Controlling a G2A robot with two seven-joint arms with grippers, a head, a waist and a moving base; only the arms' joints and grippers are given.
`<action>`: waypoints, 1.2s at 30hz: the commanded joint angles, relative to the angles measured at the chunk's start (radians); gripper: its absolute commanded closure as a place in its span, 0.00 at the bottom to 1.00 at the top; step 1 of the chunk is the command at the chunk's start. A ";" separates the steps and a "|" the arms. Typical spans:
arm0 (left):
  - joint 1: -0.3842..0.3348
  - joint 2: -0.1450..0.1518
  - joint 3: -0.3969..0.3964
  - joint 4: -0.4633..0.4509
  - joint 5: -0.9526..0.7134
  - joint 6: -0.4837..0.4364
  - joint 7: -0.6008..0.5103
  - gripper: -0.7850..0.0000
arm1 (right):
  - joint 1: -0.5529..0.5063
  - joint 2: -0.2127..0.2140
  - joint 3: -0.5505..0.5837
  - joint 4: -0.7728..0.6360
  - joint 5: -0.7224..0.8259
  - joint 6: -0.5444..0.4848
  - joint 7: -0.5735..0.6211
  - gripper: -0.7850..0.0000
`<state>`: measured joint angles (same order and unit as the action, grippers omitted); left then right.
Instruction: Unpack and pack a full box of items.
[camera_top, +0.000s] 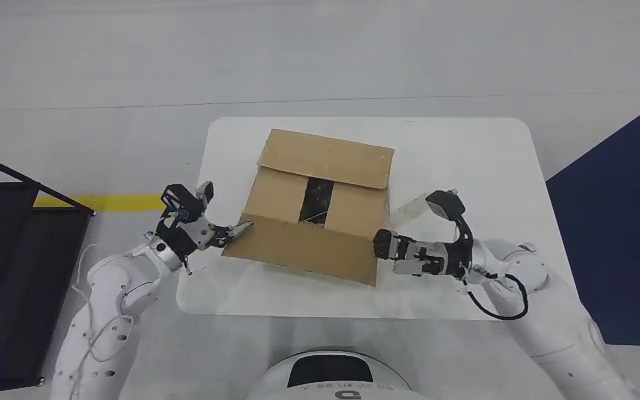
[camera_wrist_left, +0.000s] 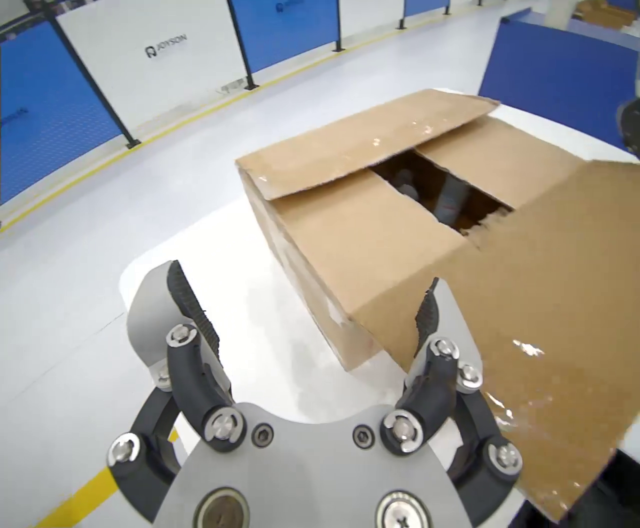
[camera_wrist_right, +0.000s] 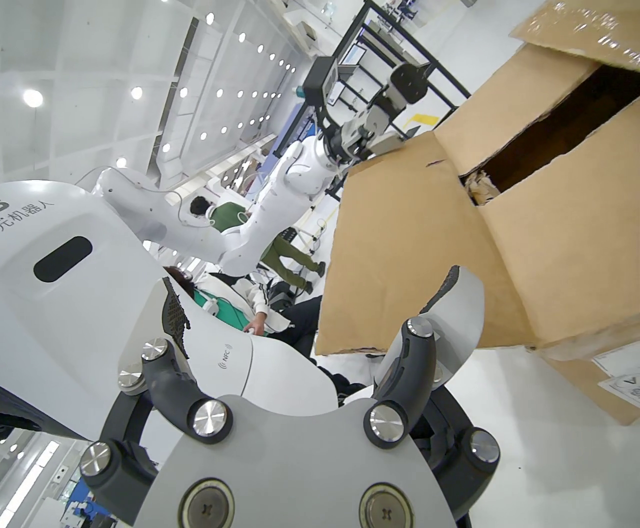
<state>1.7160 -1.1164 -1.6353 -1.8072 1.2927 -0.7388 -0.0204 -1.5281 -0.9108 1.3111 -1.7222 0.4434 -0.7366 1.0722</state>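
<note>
Left end effector (camera_top: 236, 230): jaws wide at the left corner of the box's near flap, nothing gripped. Box (camera_top: 325, 165) sits mid-bench (camera_top: 470, 160), near flap splayed outward, dark items in the centre gap. Right end effector (camera_top: 384, 246): jaws wide at that flap's right corner. Judged step: opening flaps, unpacking not begun. Next move needs the flap folded clear
</note>
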 joint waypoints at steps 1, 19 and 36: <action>0.021 0.006 -0.018 -0.007 0.012 -0.056 0.027 0.00 | -0.007 0.001 0.012 -0.005 -0.005 -0.005 -0.019 0.00; 0.148 0.027 -0.018 -0.072 0.258 -0.097 0.222 0.00 | -0.084 -0.003 0.119 -0.040 -0.210 -0.007 -0.313 0.00; 0.098 0.031 -0.053 -0.021 0.124 -0.006 0.173 0.00 | -0.037 -0.015 0.130 -0.014 -0.417 0.063 -0.488 0.00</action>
<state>1.8157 -1.0858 -1.6911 -1.8310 1.4108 -0.7464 0.1610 -1.5845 -0.9223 1.4433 -1.7510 0.1144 -0.6971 0.6400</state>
